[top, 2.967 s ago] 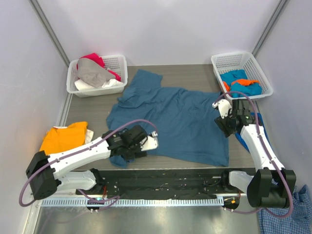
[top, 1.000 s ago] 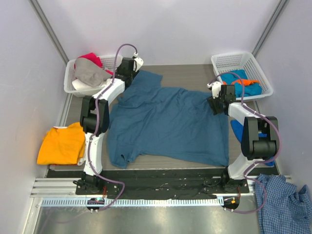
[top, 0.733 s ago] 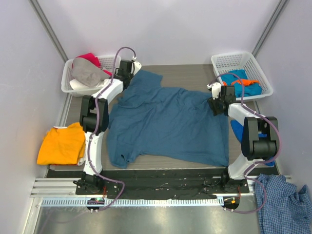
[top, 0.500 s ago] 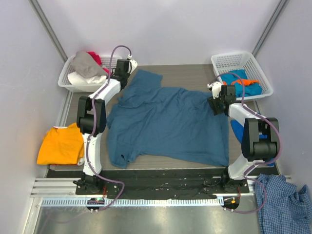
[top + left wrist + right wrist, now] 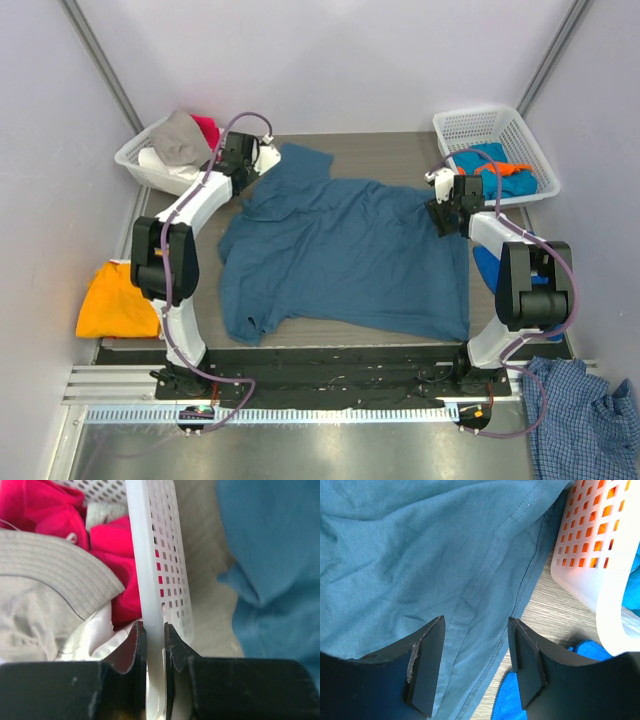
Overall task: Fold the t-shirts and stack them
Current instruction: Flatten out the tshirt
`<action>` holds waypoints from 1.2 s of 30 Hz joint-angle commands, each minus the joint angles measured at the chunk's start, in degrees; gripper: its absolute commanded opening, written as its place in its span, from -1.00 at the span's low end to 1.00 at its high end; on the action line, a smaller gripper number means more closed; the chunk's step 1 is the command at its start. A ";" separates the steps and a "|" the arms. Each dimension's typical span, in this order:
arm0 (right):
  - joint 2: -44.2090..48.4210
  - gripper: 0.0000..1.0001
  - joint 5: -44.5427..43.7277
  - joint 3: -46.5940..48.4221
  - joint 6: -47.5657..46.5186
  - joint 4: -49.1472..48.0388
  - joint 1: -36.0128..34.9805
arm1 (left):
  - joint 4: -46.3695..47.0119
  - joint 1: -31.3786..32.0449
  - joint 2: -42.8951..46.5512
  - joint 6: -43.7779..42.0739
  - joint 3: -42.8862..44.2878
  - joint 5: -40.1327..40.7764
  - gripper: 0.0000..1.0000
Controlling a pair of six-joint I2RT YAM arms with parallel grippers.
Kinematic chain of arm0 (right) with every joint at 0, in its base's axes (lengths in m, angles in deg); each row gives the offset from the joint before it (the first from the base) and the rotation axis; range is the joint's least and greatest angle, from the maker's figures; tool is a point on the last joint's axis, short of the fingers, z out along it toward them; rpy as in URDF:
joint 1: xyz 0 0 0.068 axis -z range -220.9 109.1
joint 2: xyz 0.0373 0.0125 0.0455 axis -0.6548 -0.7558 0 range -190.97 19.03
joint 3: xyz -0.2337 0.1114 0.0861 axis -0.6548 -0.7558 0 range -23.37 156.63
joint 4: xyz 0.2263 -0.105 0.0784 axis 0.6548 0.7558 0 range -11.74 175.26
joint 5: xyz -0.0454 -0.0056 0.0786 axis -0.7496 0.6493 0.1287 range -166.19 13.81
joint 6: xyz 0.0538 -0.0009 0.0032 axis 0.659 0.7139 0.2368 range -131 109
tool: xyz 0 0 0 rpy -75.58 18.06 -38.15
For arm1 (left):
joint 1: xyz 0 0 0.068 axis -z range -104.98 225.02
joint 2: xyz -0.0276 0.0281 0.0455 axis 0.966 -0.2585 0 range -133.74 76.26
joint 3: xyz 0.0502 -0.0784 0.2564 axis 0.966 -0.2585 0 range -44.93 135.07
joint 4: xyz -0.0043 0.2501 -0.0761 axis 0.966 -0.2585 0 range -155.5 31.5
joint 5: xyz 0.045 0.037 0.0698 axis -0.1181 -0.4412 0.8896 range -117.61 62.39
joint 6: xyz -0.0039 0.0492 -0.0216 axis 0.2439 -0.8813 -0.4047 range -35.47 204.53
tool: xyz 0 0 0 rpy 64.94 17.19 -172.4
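Note:
A large dark teal-blue t-shirt (image 5: 345,250) lies spread flat in the middle of the table. My left gripper (image 5: 227,162) is at the back left, shut on the rim of the left white basket (image 5: 140,160); in the left wrist view the jaws (image 5: 154,630) pinch the mesh wall (image 5: 150,555). Red (image 5: 45,510) cloth and a grey (image 5: 55,580) hat lie inside that basket. My right gripper (image 5: 441,214) hangs open over the teal-blue shirt's right hem (image 5: 485,610), fingers straddling the seam. An orange t-shirt (image 5: 115,300) lies at the left edge.
The right white basket (image 5: 520,135) holds turquoise (image 5: 480,158) and orange (image 5: 510,170) clothes and stands just beside my right gripper. A bright blue cloth (image 5: 486,263) lies just right of the shirt's right edge. A checked shirt (image 5: 585,420) lies at the front right.
My left gripper shut on the left basket's rim and dragged it left and back, turning it. The right arm moved too, lowering its gripper toward the shirt.

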 commanded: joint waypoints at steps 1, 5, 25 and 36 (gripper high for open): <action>2.30 0.20 0.64 0.83 -0.62 -0.41 -0.32 | -21.25 -2.24 1.57 -8.08 -4.72 -0.30 -1.00; 2.74 0.20 0.55 0.66 -0.71 -0.23 -0.32 | -27.75 -7.41 2.19 -11.16 -3.15 3.39 -1.00; 0.37 0.18 4.51 0.39 -0.09 -0.49 -1.99 | -41.91 -28.25 -3.34 -20.48 5.99 25.97 -1.00; 0.19 0.18 5.12 -0.13 -0.35 -0.58 -2.16 | -42.80 -35.38 -10.20 -19.95 15.49 35.39 -1.00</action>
